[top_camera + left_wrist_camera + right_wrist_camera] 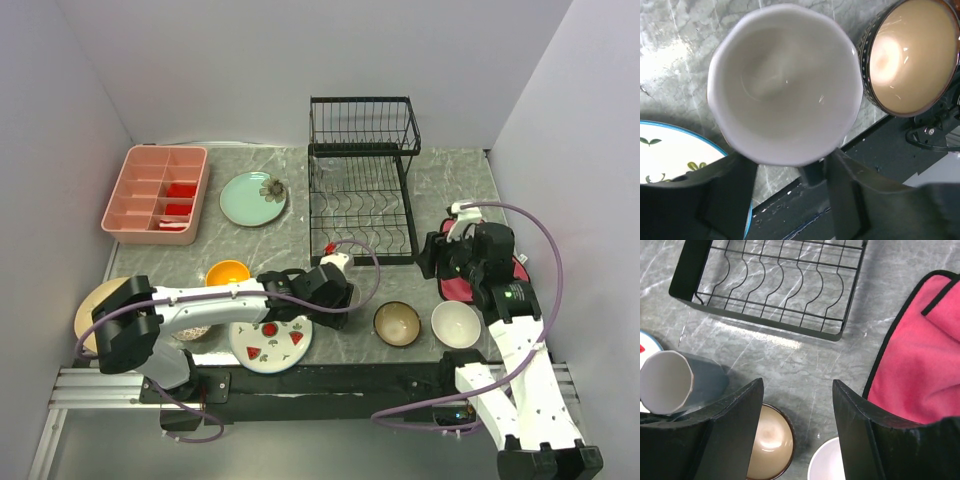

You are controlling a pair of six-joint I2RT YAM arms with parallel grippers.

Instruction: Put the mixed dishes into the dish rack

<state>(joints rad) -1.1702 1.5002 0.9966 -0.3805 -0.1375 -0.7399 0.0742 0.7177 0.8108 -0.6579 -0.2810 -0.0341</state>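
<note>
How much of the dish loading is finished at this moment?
Done: nothing, the rack looks empty. In hand: the left gripper is around the mug; whether it grips, I cannot tell. The right gripper is open, empty. Left to load: green plate, fruit plate, orange bowl, brown bowl, white bowl, and more.

no lettering, labels, brand marks or numbers can be read anywhere in these views.

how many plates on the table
3. A mint floral plate beside the pink tray, a watermelon-print plate at the near edge under the left arm, and a tan plate far left, partly hidden by that arm.
</note>
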